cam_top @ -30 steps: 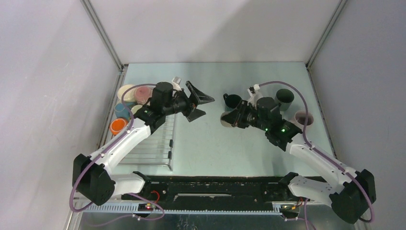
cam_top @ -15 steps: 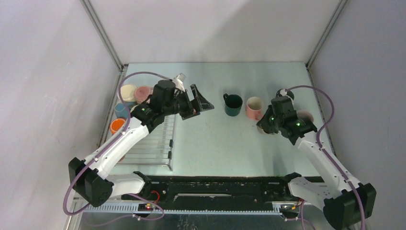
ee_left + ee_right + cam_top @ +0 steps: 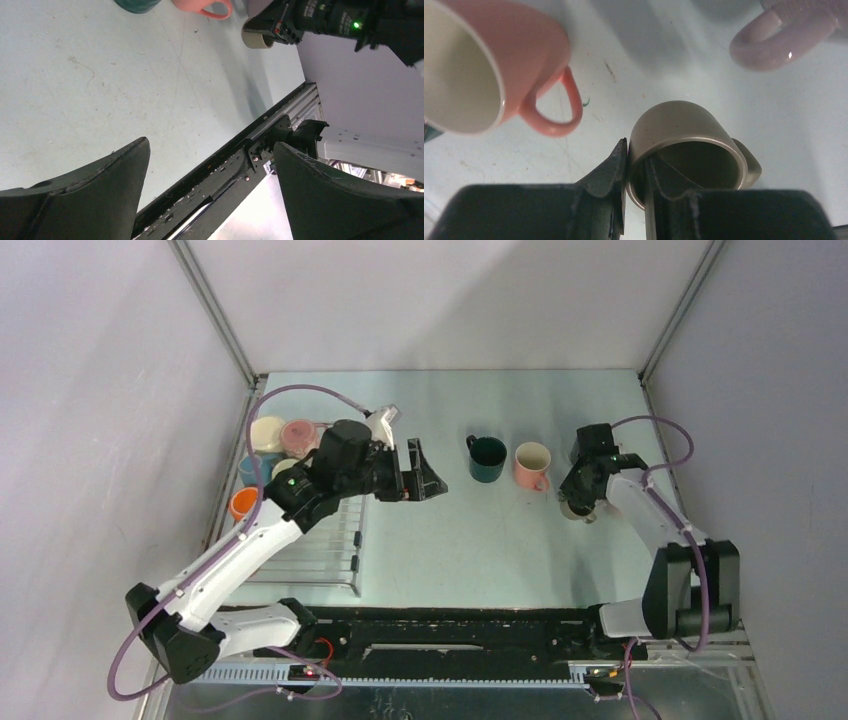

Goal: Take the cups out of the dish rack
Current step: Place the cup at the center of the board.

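Carried tan cup (image 3: 679, 122) right, past pink cup (image 3: 524, 55); my right gripper (image 3: 634, 165) clamped on its wall, set-down likely next. My left gripper (image 3: 211, 145) gaped empty near dish rack (image 3: 330, 540).

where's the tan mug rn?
Top view, right side of the table: the tan mug is pinched by its rim in the right gripper, just right of the pink mug.

The wire dish rack (image 3: 320, 540) lies flat at the left of the worktop (image 3: 430, 540). Its far left part holds a cream cup (image 3: 267, 430), a pink cup (image 3: 298, 433), a light blue cup (image 3: 250, 470) and an orange cup (image 3: 243, 503). On the worktop a dark teal cup (image 3: 487, 457) and a salmon cup (image 3: 531, 465) stand upright side by side. Just to their right is a tan cup (image 3: 684, 145), its wall pinched by the right claw (image 3: 635, 160).
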Motion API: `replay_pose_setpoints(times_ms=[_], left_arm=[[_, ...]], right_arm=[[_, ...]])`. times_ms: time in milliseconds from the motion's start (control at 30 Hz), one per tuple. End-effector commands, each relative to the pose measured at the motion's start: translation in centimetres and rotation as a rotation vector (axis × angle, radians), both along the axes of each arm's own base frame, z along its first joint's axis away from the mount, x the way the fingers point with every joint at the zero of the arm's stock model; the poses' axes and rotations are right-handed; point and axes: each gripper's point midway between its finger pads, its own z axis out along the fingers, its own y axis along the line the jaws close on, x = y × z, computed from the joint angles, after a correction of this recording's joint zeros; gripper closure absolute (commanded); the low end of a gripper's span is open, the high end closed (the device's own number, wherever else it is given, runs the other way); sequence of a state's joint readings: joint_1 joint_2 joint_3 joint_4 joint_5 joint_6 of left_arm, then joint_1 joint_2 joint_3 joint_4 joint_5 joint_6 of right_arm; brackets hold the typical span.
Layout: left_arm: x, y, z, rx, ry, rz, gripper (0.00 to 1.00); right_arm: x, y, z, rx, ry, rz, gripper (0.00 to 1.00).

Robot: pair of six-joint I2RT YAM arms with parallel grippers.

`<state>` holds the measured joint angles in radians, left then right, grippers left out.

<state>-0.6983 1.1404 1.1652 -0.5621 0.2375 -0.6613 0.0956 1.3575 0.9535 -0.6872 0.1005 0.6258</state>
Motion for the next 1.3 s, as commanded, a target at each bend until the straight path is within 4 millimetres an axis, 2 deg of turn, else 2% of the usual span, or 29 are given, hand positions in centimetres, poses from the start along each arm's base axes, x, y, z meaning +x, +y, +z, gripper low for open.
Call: replay_pose_setpoints(times_ms=[0, 267, 700, 800, 1033, 1267], left_arm=[[-0.3, 0.8, 3.5, -0.020, -0.121, -0.012, 0.00], [-1.3, 1.7, 2.7, -0.015, -0.122, -0.011, 0.00], [-1.3, 1.8, 2.2, -0.002, -0.117, -0.013, 0.00], [-1.3, 1.8, 1.9, 0.003, -0.112, -0.013, 0.00], [-1.3, 1.9, 1.6, 0.012, -0.113, -0.012, 0.00], [-1.1, 2.0, 1.3, 0.024, -0.112, -0.002, 0.00]], right_arm=[[4.2, -0.9, 1.2, -0.028, -0.087, -0.021, 1.00], [6.6, -1.9, -0.9, -0.069, -0.025, -0.037, 1.00], [7.1, -2.3, -4.0, -0.102, 0.049, -0.030, 0.98], [7.0, -2.2, -4.4, -0.107, 0.063, -0.024, 0.94], [7.2, -1.8, -4.7, -0.125, 0.073, -0.010, 0.79], [7.3, -1.1, -3.3, -0.131, 0.049, 0.004, 0.62]])
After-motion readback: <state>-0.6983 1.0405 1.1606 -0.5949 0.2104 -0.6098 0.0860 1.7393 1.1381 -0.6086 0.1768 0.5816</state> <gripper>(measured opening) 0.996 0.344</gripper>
